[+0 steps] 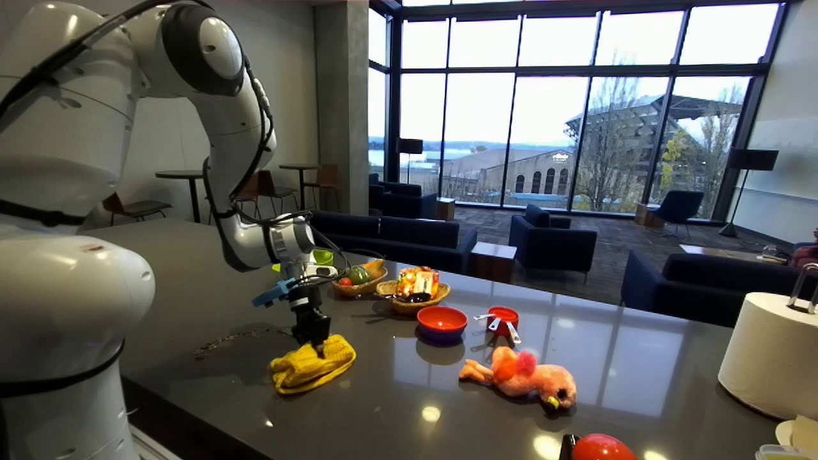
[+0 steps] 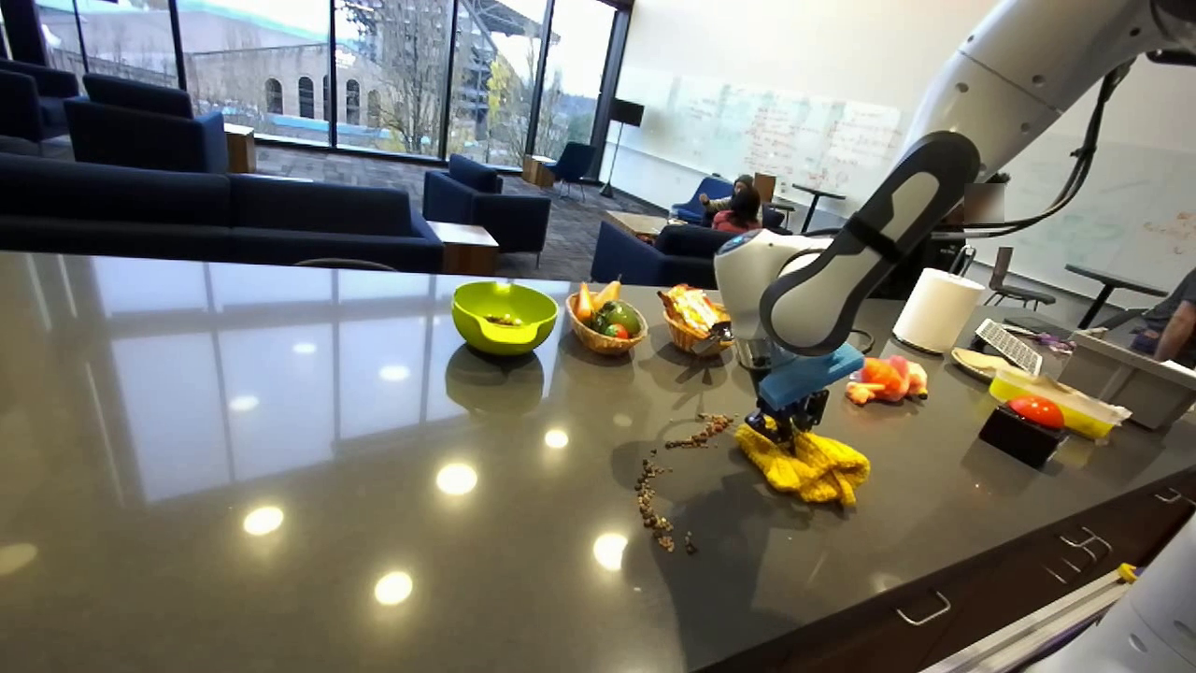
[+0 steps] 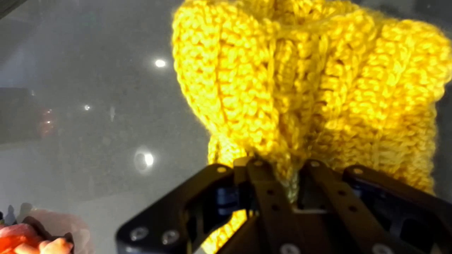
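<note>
The gripper [image 3: 282, 173] is pinching a fold of yellow cloth [image 3: 339, 91] that is looking light, soft and hardly slippery, with raised folds probably offering the best hold.

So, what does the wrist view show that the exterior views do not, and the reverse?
Only the wrist view: screw heads on the gripper and separate stitches of the yellow cloth up close.
Only the exterior views: the green bowl, the basket of produce, the paper towel roll and the trail of small bits.
Shared: the gripper shut on the yellow cloth, the pink plush toy and the countertop.
</note>
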### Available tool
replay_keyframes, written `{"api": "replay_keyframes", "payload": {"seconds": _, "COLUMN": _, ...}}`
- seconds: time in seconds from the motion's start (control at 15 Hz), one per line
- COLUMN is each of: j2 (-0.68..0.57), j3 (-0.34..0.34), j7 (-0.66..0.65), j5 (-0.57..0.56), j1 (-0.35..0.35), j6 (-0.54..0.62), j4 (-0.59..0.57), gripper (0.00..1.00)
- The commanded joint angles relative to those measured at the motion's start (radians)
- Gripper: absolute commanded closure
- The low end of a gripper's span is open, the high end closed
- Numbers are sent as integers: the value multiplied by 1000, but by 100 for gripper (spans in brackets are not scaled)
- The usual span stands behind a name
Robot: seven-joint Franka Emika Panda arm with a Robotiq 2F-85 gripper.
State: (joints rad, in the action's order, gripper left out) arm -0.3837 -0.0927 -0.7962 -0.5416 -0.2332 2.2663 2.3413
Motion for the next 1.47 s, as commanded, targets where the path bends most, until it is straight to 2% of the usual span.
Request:
{"api": "replay_keyframes", "payload": {"seconds": 0.0, "j2": -89, "j3": -40, "j7": -44, "j5": -73, "j1": 22, "j6": 39, "j4": -86, "gripper": 96}}
{"api": "replay_keyframes", "payload": {"seconds": 0.67, "j2": -252, "j3": -86, "j7": -25, "j5": -79, "j1": 60, "j6": 25, "j4": -311, "gripper": 96}}
{"api": "replay_keyframes", "payload": {"seconds": 1.07, "j2": -296, "j3": -53, "j7": -4, "j5": -39, "j1": 69, "j6": -6, "j4": -332, "gripper": 96}}
{"api": "replay_keyframes", "payload": {"seconds": 1.4, "j2": -282, "j3": -13, "j7": 9, "j5": -11, "j1": 54, "j6": -28, "j4": -314, "gripper": 96}}
